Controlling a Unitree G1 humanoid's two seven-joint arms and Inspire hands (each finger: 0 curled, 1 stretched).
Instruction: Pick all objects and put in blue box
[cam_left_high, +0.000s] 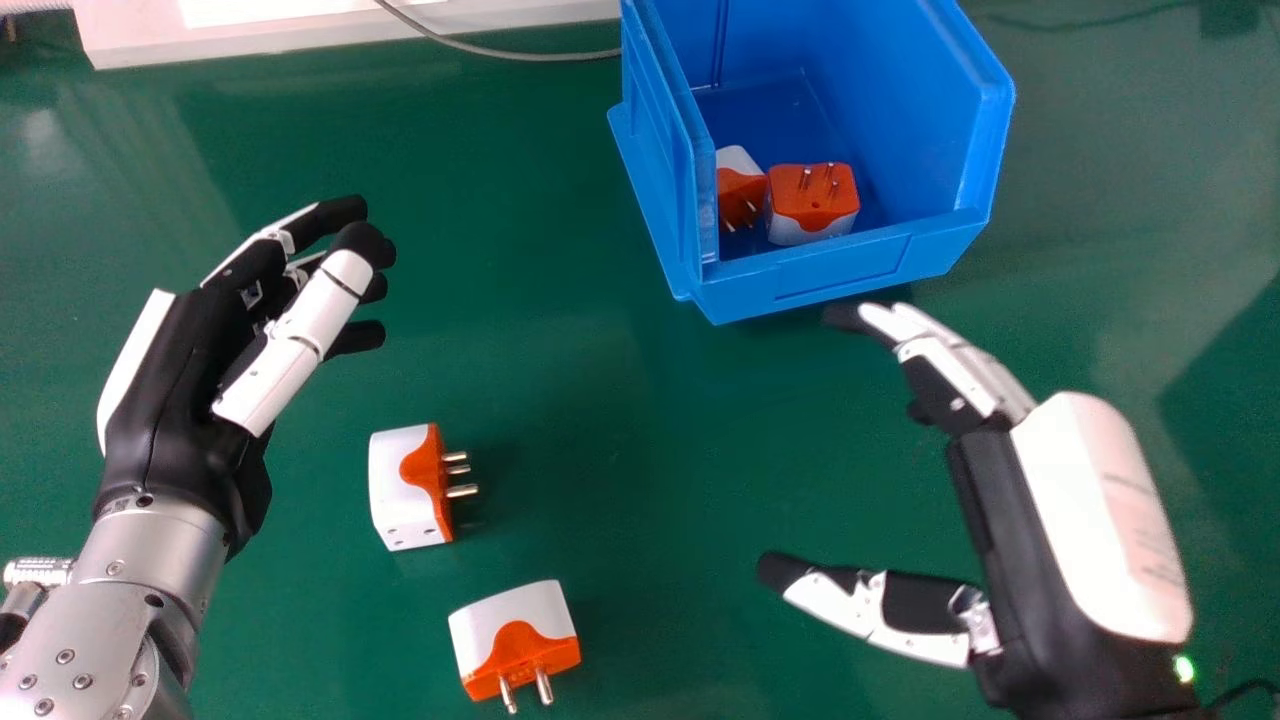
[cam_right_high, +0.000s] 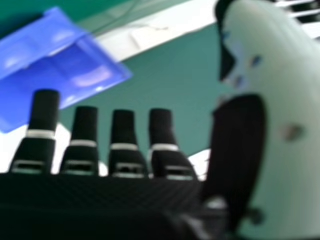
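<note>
Fingers (cam_left_high: 960, 365) extended and well apart from the thumb, the robot's right hand (cam_left_high: 1090, 510) hovers over a green table (cam_left_high: 640, 450), to the right and near side of a blue box (cam_left_high: 840, 270). The left hand (cam_left_high: 170, 400) hangs over the table's left side, its fingers loosely bent.

Four white-and-orange plug adapters are in the scene: two on the table, two in the one box. On the table, the farther adapter (cam_left_high: 405, 490) lies with its three visible metal prongs pointing right, its long axis running near to far. Its white body is on the left, its orange face on the right, and small holes mark the near end. The nearer adapter (cam_left_high: 515, 630), a little to its right and apart from it, points two visible prongs toward the near side; its long axis runs left to right, the right end slightly farther.

Inside the box, near its low near wall, sit the other two side by side. The right one (cam_left_high: 812, 195) has its orange face and prongs up, its white body below; the left one (cam_left_high: 740, 185), partly hidden by the box's left wall, points its prongs toward the near side.
</note>
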